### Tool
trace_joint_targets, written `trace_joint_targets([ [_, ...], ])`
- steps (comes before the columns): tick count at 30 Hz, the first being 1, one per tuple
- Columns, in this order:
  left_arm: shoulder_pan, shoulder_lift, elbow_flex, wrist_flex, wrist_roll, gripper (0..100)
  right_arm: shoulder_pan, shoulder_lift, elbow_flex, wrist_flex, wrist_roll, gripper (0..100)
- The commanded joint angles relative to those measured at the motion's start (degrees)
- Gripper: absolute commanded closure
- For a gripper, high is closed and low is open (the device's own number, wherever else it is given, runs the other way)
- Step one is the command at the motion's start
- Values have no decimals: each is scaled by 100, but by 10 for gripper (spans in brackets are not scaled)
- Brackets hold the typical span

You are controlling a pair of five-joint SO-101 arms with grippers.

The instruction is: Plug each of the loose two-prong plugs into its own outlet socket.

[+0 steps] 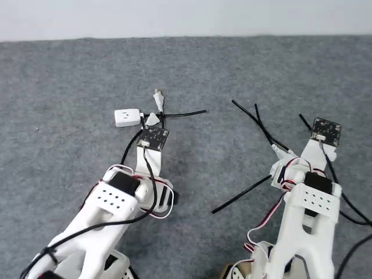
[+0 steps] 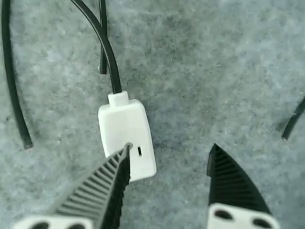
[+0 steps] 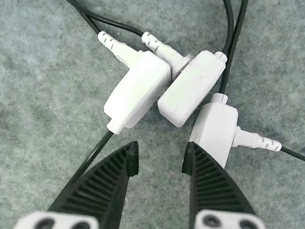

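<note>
A white outlet socket (image 2: 127, 136) on a black cable lies on the grey carpet, one slot showing on its face. My left gripper (image 2: 170, 150) is open just over it, and one dark fingertip (image 2: 121, 164) overlaps the socket's edge. In the high view this socket (image 1: 127, 117) is hidden beneath my left gripper, and beyond it lies a loose white plug (image 1: 157, 102) with its prongs pointing away from the arms. My right gripper (image 3: 159, 160) is open with nothing between its fingers. It stands close before three bunched white bodies: one long (image 3: 138, 90), one in the middle (image 3: 190, 88), one nearest (image 3: 217, 126). Whether any are joined I cannot tell.
Loose black cables (image 1: 256, 119) cross the carpet between the two arms, and another black cable (image 1: 238, 197) lies nearer the front. Cut cable ends (image 2: 102, 36) lie around the socket. The left arm's wrist board (image 1: 154, 138) and the right arm's wrist board (image 1: 325, 131) hang over the carpet.
</note>
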Motion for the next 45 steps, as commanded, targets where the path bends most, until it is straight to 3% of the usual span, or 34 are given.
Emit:
trace_joint_targets([
  [1,44,378,-13,-325,70,754,-48,13,-44,-84,79,851],
  [6,18,818,-4,-343,70,754,-48,13,-44,-84,79,851],
  [13,-571,897,31,-352,35,754,-48,13,-44,-75,79,851],
  [25,-668,914,347,-598,26,754,-48,13,-44,-75,79,851],
  [42,-2576,879,-75,-580,-1002,754,-48,13,-44,-84,79,851],
  [45,-2743,879,-558,-141,-1002,754,-48,13,-44,-84,79,851],
])
